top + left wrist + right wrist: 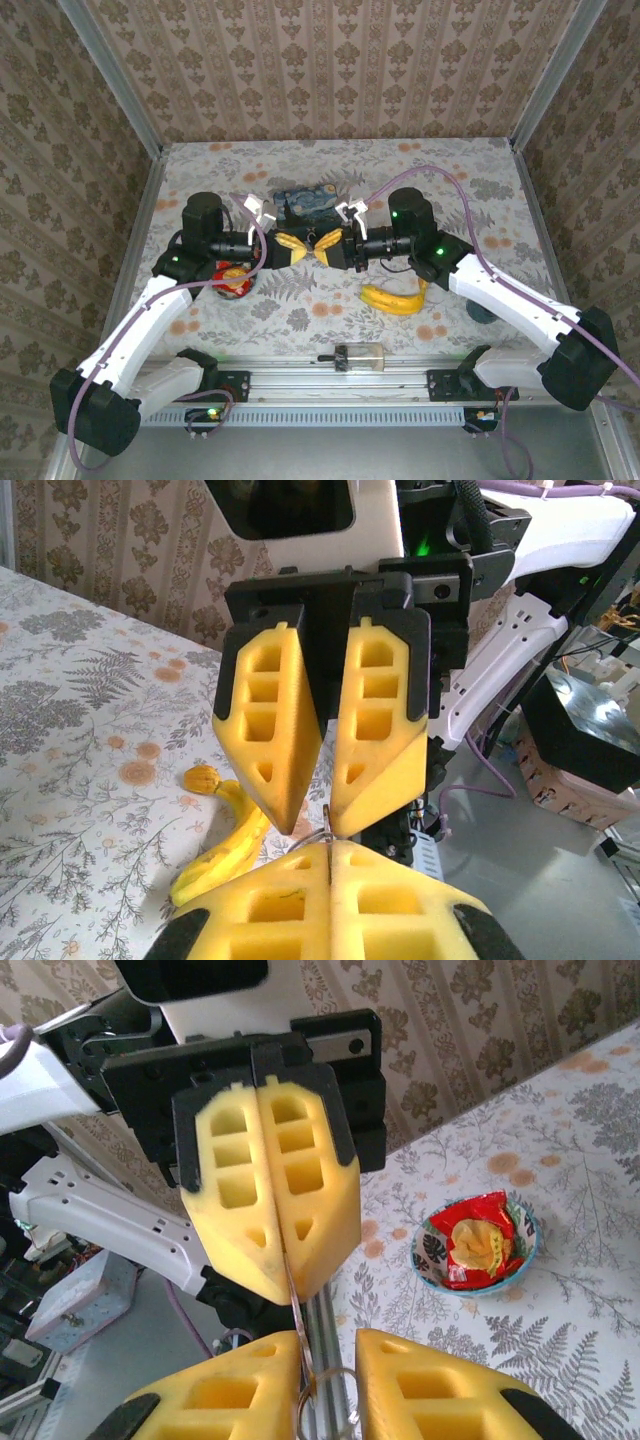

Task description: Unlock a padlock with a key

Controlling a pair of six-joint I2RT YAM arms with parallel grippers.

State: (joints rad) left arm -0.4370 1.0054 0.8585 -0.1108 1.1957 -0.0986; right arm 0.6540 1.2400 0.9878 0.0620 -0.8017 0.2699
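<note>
Floral table (330, 300), left hand (285, 1280) pinching key (297, 1325), seen from right wrist

Soft, even light is washing the table (450, 170) with faint shadows, the top view is looking slightly hazy, and wrist backgrounds are blurring.

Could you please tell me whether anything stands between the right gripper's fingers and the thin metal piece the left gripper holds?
Nothing visible does. The left gripper pinches the metal piece, and its ring hangs in the gap between the fingers of the right gripper, which stand apart.
</note>
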